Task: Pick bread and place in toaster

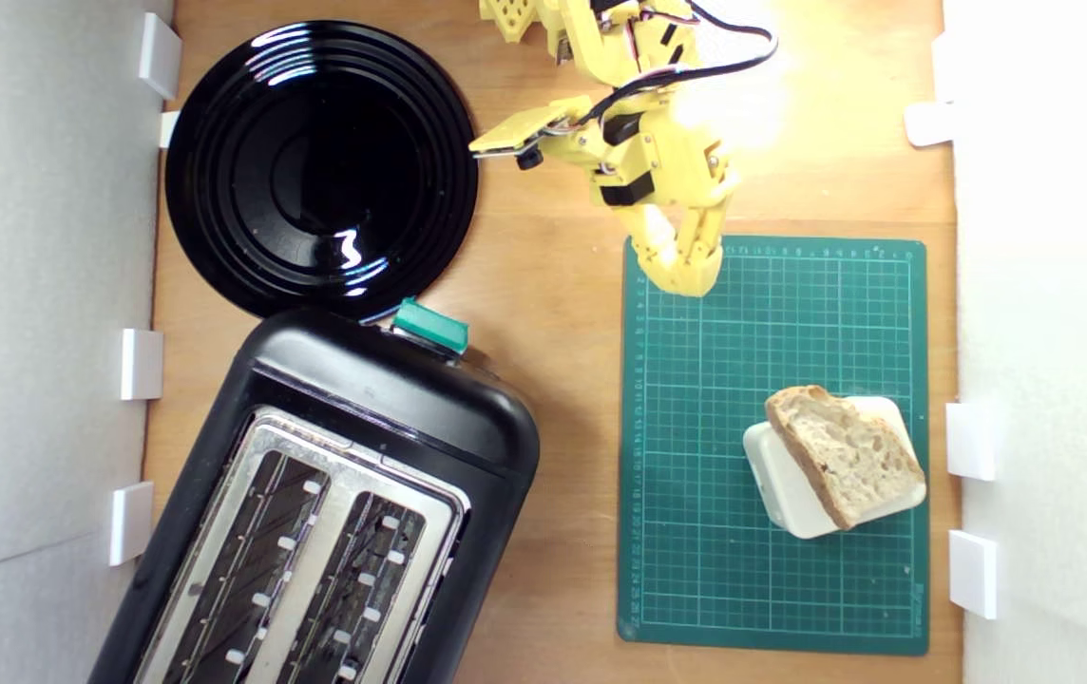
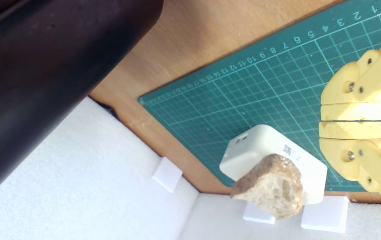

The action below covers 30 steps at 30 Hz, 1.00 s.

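With its jaws pressed together and empty, the gripper (image 1: 693, 275) should be opened wide before the bread (image 1: 845, 453), well ahead of it, is approached.

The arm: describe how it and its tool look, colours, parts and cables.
The arm is bright yellow printed plastic with black servo blocks set into its joints and black cable looping alongside. The tool is the same yellow: two blunt, layered fingers with small metal screws at their pivots. No markings visible.
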Each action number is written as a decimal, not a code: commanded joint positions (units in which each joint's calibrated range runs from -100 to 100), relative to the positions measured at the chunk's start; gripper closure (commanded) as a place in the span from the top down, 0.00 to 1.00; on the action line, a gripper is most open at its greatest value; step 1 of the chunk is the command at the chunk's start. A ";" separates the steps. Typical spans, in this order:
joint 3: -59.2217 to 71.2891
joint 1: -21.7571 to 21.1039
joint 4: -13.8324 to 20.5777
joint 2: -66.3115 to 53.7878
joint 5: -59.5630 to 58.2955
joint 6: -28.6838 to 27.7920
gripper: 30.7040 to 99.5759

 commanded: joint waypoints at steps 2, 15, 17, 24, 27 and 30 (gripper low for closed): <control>-2.78 1.41 9.23 6.04 -7.24 -5.25 0.09; -3.33 6.89 12.68 21.60 -26.01 -8.18 0.10; -3.33 7.05 12.68 23.59 -28.49 -8.18 0.10; -3.42 7.69 12.59 30.83 -35.48 -8.23 0.10; -3.51 7.94 12.59 32.99 -38.72 -8.23 0.10; -3.87 7.78 12.68 35.16 -40.77 -8.23 0.10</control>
